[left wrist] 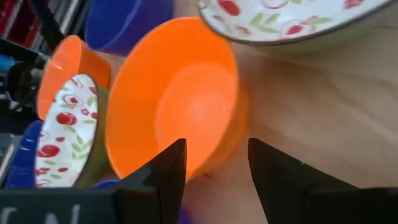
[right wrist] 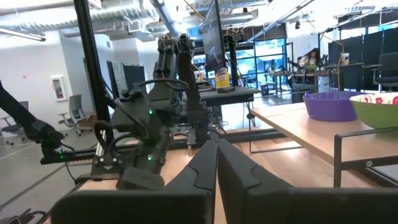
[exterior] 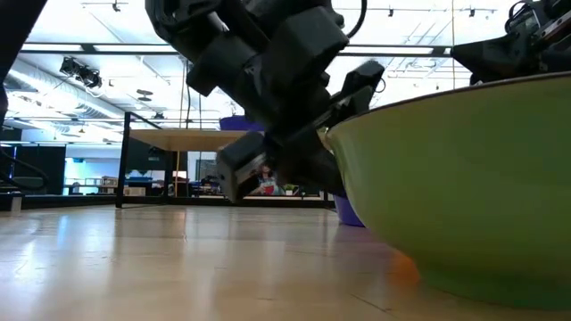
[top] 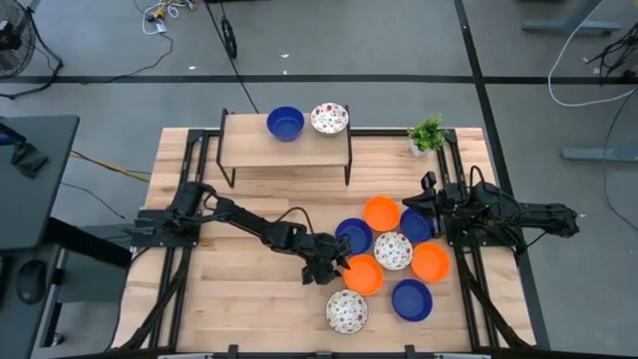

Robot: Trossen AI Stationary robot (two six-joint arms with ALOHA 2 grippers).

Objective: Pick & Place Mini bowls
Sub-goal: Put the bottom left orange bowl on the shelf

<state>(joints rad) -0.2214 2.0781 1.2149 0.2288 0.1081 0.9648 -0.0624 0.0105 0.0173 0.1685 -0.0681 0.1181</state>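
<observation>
Several mini bowls sit grouped right of the table's middle: orange, dark blue and white speckled ones. My left gripper (top: 339, 267) (left wrist: 214, 168) is open at the near-left side of an orange bowl (top: 364, 274) (left wrist: 180, 106). One finger stands over the bowl's inside and the other outside its rim (left wrist: 214, 163); I see no touch. A blue bowl (top: 285, 123) and a speckled bowl (top: 329, 118) rest on a raised shelf (top: 249, 150) at the back. My right gripper (top: 429, 191) (right wrist: 216, 163) is shut and waits high above the right side of the bowl group.
A speckled bowl (top: 347, 310) with a green outside (exterior: 473, 178) lies just near of the orange one, and a blue bowl (top: 412, 299) is to its right. A small potted plant (top: 427, 133) stands at the back right. Bare wood lies left of the cluster.
</observation>
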